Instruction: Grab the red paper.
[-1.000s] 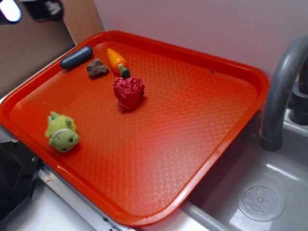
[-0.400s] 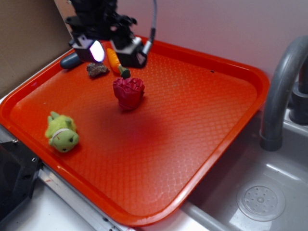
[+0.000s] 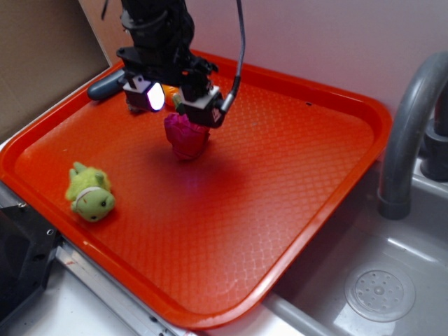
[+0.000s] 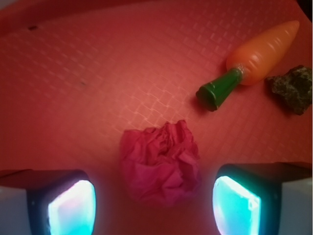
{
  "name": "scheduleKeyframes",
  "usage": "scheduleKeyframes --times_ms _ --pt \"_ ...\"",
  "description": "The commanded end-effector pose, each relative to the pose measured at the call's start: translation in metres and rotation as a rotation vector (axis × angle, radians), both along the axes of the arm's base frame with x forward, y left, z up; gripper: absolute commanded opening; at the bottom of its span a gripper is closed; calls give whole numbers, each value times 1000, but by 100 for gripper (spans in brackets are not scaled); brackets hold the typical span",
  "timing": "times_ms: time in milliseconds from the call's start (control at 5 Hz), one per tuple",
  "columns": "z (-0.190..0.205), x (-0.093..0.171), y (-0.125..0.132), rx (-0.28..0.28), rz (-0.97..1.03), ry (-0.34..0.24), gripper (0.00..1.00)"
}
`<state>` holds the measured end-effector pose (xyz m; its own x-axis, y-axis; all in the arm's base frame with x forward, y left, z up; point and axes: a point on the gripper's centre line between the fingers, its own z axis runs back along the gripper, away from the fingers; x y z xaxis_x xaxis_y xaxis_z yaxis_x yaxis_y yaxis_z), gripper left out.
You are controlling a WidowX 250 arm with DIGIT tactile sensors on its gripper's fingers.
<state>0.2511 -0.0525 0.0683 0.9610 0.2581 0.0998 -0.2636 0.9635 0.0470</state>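
wrist view shows the gripper [image 4: 154, 203] with its two fingers spread wide, one lit pad at the lower left [image 4: 68, 208] and one at the lower right [image 4: 234, 203], nothing between them touching either. the red paper [image 4: 160, 164] sits in that gap, crumpled and lying on the orange tray [image 4: 98, 73], a little nearer the right pad than the left. beyond it lie a toy carrot [image 4: 254, 56] and a dark rock [image 4: 293, 88], both apart from the paper. from the exterior view the gripper [image 3: 180, 105] hangs just above the red paper [image 3: 185, 140], with a green plush toy [image 3: 91, 196] well apart near the tray's front edge. the step in hand looks like the approach. the next move likely calls for lowering straight down until the pads flank the wad, then closing.
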Motion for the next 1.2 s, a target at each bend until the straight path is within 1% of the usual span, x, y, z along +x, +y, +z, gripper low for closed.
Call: scheduleKeyframes --times_ms 0,200,400,600,800,1000 --pt "-18 4 8 26 -6 -1 100" --pt "-24 5 4 -3 -50 -22 100" --pt "-33 3 -1 6 -63 -12 75" --pt "-36 0 -3 16 -59 -14 0" --pt "-33 -7 -6 33 -55 -22 0" --pt "-10 -11 -6 72 -77 -36 0"
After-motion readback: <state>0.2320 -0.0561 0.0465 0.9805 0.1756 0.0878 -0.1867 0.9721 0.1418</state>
